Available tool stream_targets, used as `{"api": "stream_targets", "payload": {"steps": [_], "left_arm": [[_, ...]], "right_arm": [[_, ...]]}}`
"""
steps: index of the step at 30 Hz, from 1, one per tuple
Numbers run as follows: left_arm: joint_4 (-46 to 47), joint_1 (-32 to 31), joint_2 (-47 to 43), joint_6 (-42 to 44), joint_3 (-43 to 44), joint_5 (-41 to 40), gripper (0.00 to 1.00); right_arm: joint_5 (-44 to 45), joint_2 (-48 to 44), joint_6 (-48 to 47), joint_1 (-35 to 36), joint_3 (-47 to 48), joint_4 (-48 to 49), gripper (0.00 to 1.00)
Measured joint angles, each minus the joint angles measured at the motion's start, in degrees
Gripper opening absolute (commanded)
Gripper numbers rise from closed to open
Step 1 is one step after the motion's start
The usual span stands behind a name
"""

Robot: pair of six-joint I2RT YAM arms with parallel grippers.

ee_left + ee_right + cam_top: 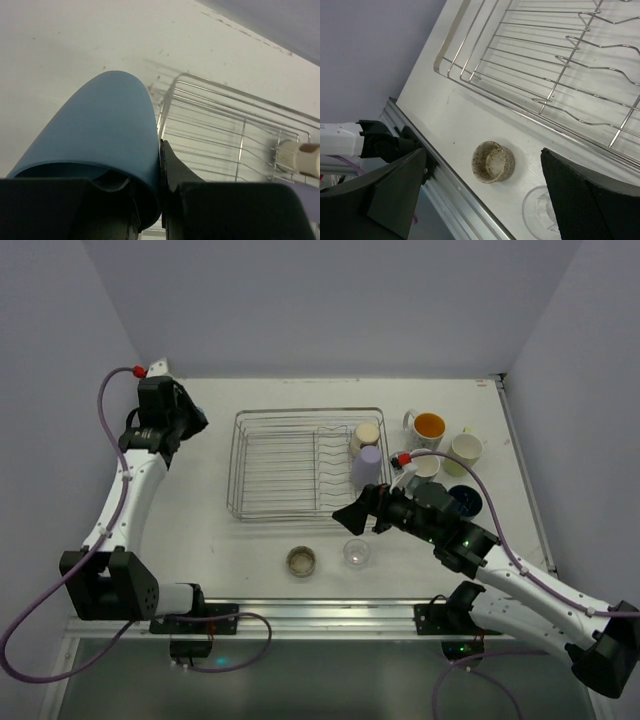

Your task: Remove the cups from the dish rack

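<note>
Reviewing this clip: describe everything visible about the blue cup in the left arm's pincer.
The blue cup is small, plain and handleless, with a matte, rubbery-looking dusty-blue surface narrowing to a rounded base. It is tilted, base away from the wrist camera and rim toward it, interior in shadow. The left pincer is shut on its wall near the rim, one black finger against the outside. It is held left of the dish rack, outside it; it is clear of the table.

Top view high, looking down; wrist views close; all share dish rack (pixel 280 455).
</note>
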Motion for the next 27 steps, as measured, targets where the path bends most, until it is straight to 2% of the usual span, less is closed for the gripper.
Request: {"api": "stream_targets", "payload": {"steps": [7,16,22,24,27], "left_arm": [[-6.05,6.08,14.21,3.67,9.92,-3.74,0.0],[-16.52,7.96,28.06,9.6,15.61,-7.28,0.0],[-19.21,8.07,32.28,11.52,18.32,-7.65,0.15],[-19.56,8.07,33.4,11.69,18.34,-7.91,0.23],[-19.87,8.09,34.56,11.98,18.32,-8.09,0.28]], "right_arm": [[0.85,-1.44,-1.66,0.0,0.0,-4.07,0.99],[0.98,-2.95,-2.95,0.0,-0.02,-5.18,0.99],[1.03,-2.51,-3.41,0.0,-0.02,-5.79,0.99],[1.27,-2.23,-3.76,0.0,0.04,-6.38,0.99],[2.23,-1.9,-4.09,0.0,0.09,-7.72,0.99]]}}
